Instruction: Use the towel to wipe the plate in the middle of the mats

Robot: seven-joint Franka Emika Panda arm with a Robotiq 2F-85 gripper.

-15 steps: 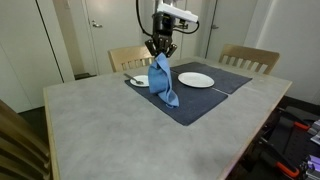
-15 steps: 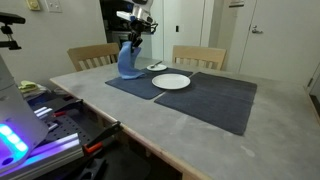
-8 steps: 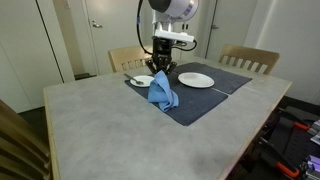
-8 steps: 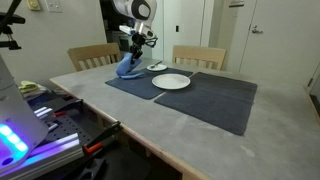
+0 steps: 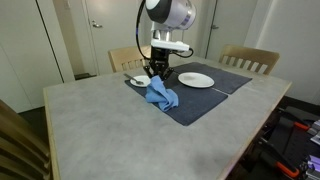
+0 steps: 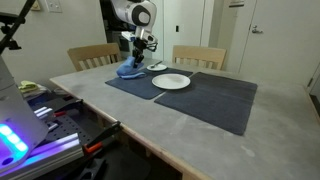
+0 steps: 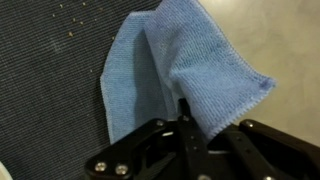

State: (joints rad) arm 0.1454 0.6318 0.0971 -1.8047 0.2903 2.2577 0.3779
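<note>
My gripper [image 5: 157, 72] is shut on the top of a blue towel [image 5: 160, 94], whose lower part lies crumpled on the near edge of a dark mat [image 5: 190, 98]. In the wrist view the towel [image 7: 170, 70] hangs from my closed fingers [image 7: 190, 125] over the mat and the table. The towel also shows in an exterior view [image 6: 131, 69] under my gripper [image 6: 137, 56]. A white plate [image 5: 196, 79] sits in the middle of the mats, to the side of the towel; it also shows in an exterior view [image 6: 171, 82]. A smaller plate [image 5: 139, 79] lies behind the towel.
Dark mats [image 6: 215, 98] cover part of a grey table [image 5: 110, 130]. Wooden chairs [image 5: 250, 60] stand at the far side, one [image 6: 92, 55] behind the arm. A chair back [image 5: 18, 140] is at the near corner. Equipment with lights [image 6: 30, 140] stands beside the table.
My gripper has come down with the towel. The towel hung down onto the mat a second ago; now its lower part rests crumpled on the mat.
</note>
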